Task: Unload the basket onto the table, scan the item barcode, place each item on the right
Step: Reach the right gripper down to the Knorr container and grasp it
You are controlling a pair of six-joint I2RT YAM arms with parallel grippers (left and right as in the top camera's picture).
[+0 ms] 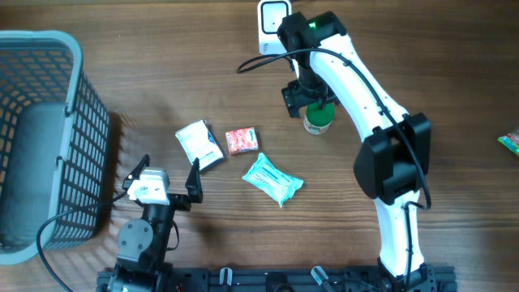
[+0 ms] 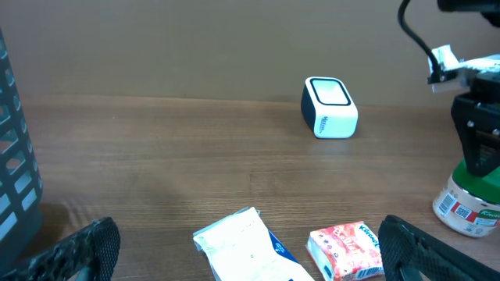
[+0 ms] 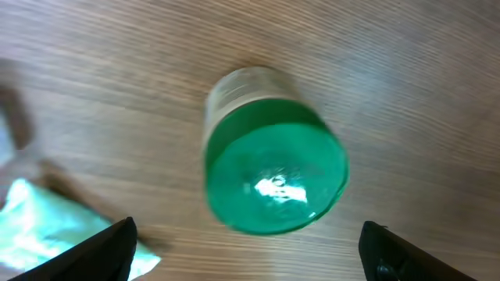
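left wrist view best shows jar (image 2: 467, 204) label, perhaps barcode

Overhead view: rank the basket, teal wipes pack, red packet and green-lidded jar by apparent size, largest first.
1. basket
2. teal wipes pack
3. red packet and green-lidded jar: they look about alike. The right gripper covers part of the jar, so I won't rank these two.

Shop checkout mock-up: scanner (image 1: 273, 18), basket (image 1: 49, 138)
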